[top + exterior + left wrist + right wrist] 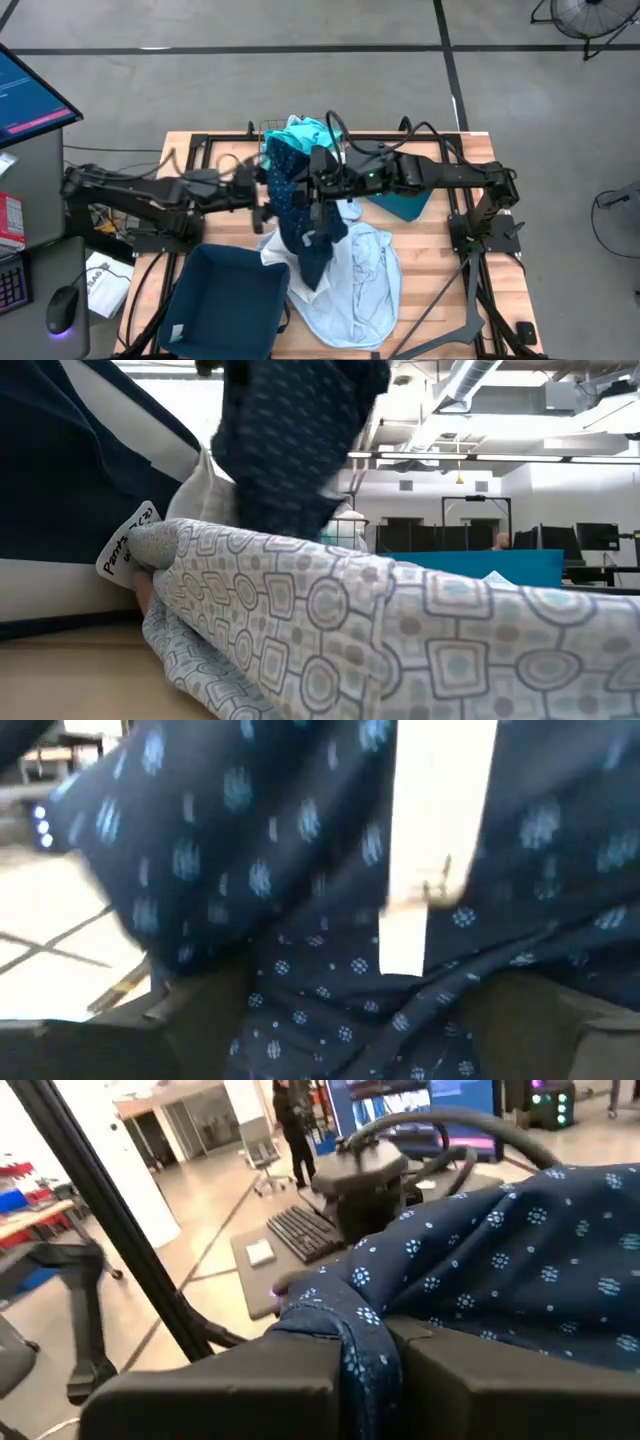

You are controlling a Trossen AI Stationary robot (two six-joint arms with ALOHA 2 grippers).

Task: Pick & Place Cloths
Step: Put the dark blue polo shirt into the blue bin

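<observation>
The navy cloth with white dots (300, 215) hangs lifted between both arms above the table's middle; its lower end (312, 275) reaches the pale blue patterned cloth (365, 280), which lies spread on the table (400, 630). My right gripper (318, 190) is shut on the navy cloth (500, 1270). My left gripper (268, 200) stands at the cloth's left side, its fingers (180, 1030) wide apart, with navy fabric (300, 870) filling the space before them. A turquoise cloth (305, 130) lies in the wire basket. A white cloth (272, 245) rests beside the bin. My right gripper pinches a bunched fold of the navy cloth (365, 1345) between its two fingers, coming level from the table's right side. The cloth is lifted and hangs below the fingers, slack, with fabric draped over the gripper. My left gripper: whether its fingers touch the navy cloth cannot be told.
A dark teal bin (225, 295) stands at the near left (60, 480). A second teal bin (405, 205) sits under the right arm. The wire basket (275, 128) is at the far edge. A desk with monitor, keyboard and mouse is left of the table.
</observation>
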